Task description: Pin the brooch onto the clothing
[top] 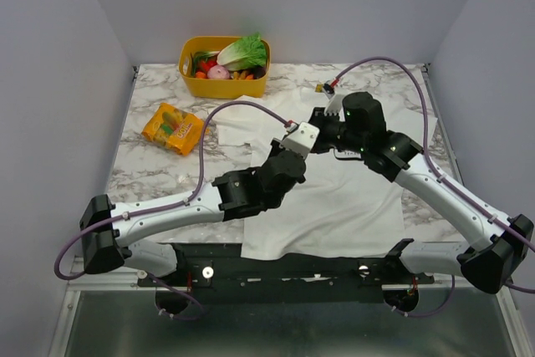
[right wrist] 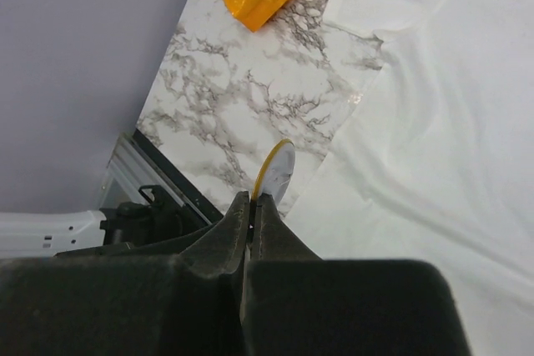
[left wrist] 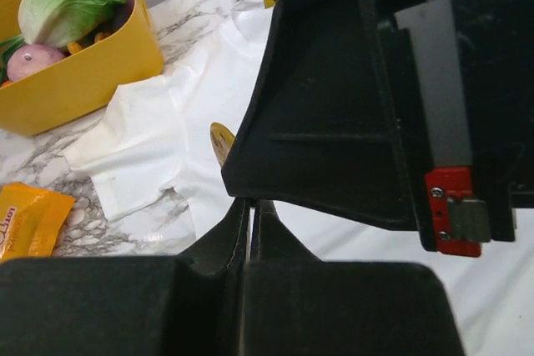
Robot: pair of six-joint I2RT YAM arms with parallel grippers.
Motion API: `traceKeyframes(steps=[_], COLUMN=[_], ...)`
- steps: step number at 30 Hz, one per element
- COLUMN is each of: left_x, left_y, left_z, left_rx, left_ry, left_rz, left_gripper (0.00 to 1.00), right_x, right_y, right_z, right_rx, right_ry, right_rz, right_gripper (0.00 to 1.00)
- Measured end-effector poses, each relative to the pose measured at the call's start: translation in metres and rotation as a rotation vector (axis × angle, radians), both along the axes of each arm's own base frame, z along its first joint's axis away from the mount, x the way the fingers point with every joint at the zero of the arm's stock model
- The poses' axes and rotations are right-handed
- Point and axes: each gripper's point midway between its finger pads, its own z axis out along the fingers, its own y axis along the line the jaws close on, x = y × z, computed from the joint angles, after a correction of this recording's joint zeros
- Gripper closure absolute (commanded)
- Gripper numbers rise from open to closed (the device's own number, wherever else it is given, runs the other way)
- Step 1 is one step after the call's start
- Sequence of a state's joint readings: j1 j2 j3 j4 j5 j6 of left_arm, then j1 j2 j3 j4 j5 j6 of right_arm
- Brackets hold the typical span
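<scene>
Right gripper (right wrist: 253, 201): jaws closed on the brooch (right wrist: 275, 174), pinching it by its lower edge. The disc stands on edge and leans away from the fingers. I see a yellow rim and a pale grey face. In the right wrist view it sits over the line where the side of the T-shirt (right wrist: 442, 122) meets the marble table (right wrist: 250, 97). It does not touch the cloth.

Left gripper (left wrist: 250, 208): jaws pressed together, with nothing that I can see between them. The tips point up against the black body of the right gripper, which fills the upper right of the left wrist view. A yellow sliver of the brooch shows just left of that body, above the white cloth near a sleeve.

Top view: both arms reach in from the near edge, and the two grippers meet over the upper left part of the T-shirt, close to the left sleeve. The brooch is hidden there behind the grippers. The T-shirt lies spread flat on the table, its collar at the far side with a small yellow collar tag (top: 320, 87) and its hem at the near edge.

An orange snack packet (top: 173, 128) lies on the table left of the T-shirt, apart from it. A yellow basket (top: 224, 85) sits at the far edge, holding a leafy cabbage (top: 244, 51) and other small vegetables.
</scene>
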State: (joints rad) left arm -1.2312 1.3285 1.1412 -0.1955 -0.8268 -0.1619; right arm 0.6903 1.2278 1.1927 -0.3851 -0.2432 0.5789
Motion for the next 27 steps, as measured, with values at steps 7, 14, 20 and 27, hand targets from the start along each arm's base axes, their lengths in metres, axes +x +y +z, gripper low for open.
traceKeyframes(steps=[7, 14, 20, 27], left_x=[0.016, 0.014, -0.008, -0.041], left_y=[0.021, 0.063, 0.072, 0.049], left_z=[-0.006, 0.012, 0.034, 0.050], left_rx=[-0.092, -0.259, -0.395, -0.475], left_ry=[0.042, 0.049, 0.044, 0.083], left_rz=[0.012, -0.018, -0.150, -0.381], left_gripper=[1.00, 1.00, 1.00, 1.00], right_x=[-0.003, -0.010, -0.021, -0.038], right_y=[-0.002, -0.012, -0.027, -0.022], right_z=[0.005, 0.024, 0.033, 0.038], right_rx=[0.003, 0.027, 0.031, 0.072], right_ry=[-0.023, -0.090, -0.208, -0.353], right_rz=[0.019, 0.035, 0.049, 0.179], right_gripper=[0.56, 0.20, 0.07, 0.06])
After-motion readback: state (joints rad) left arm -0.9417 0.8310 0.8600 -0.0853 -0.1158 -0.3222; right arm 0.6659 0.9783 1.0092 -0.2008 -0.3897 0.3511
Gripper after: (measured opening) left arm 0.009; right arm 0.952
